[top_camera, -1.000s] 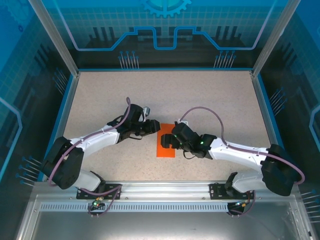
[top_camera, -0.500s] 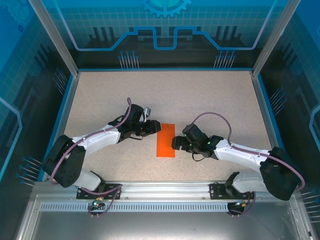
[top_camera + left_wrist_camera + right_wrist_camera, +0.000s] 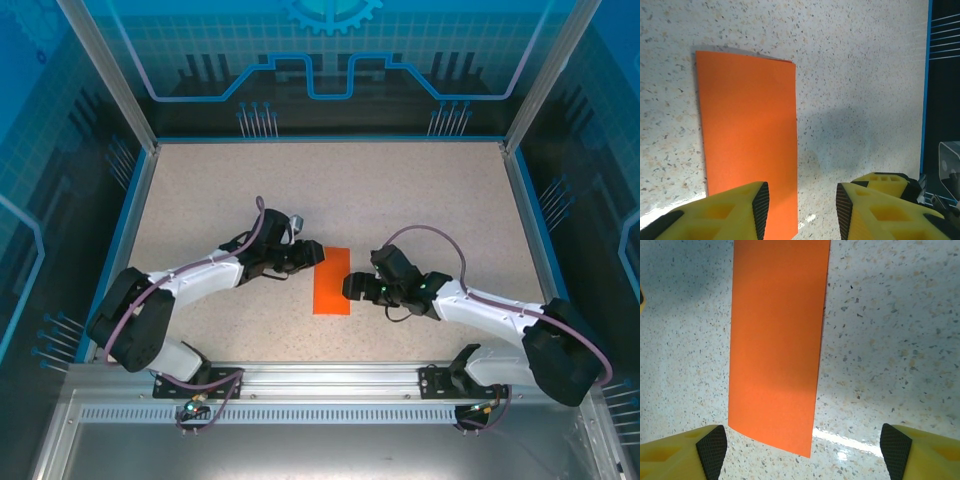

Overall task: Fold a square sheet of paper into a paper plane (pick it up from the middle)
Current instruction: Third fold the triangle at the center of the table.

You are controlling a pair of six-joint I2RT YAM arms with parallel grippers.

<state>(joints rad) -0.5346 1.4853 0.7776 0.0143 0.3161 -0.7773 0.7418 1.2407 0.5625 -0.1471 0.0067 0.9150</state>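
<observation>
The orange sheet of paper (image 3: 332, 281) lies flat on the table as a narrow rectangle, folded in half along its length. My left gripper (image 3: 311, 258) is open at the paper's upper left edge. In the left wrist view one yellow finger (image 3: 730, 215) hangs over the paper (image 3: 747, 135) and the other over bare table, with the left gripper (image 3: 801, 207) holding nothing. My right gripper (image 3: 349, 287) is open just right of the paper. In the right wrist view the right gripper (image 3: 804, 452) stands wide apart, short of the paper's (image 3: 777, 335) near edge.
The speckled beige table (image 3: 430, 190) has a blue raised rim (image 3: 320, 139) and transparent walls around it. A metal rail (image 3: 320, 382) runs along the near edge by the arm bases.
My right gripper has drawn back to the right, to the paper's edge, leaving most of the folded rectangle uncovered. The left arm has hardly moved.
</observation>
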